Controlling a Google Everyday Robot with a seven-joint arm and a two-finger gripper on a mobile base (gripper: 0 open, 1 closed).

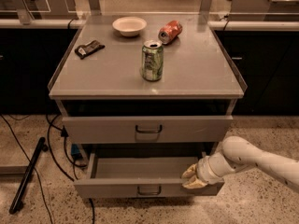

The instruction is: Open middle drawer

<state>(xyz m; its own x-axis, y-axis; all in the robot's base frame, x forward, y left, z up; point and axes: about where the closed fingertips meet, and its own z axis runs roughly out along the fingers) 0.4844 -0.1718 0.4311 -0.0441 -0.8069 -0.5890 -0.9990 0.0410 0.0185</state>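
The middle drawer [117,188] is a wide, shallow grey drawer with a small dark bar handle [148,190]. It stands pulled out well in front of the cabinet, and its inside shows no contents. My gripper [193,178] is at the top edge of the drawer's front, near its right end, to the right of the handle. My white arm [252,158] reaches in from the lower right. The grey drawer [147,129] above sits further back. The taller drawer is hidden below the open one.
On the cabinet top [112,78] stand a green can [152,60], a tipped red can [169,31], a white bowl [129,25] and a dark packet [88,49]. Cables [56,157] and a black rod [27,175] lie on the floor at the left.
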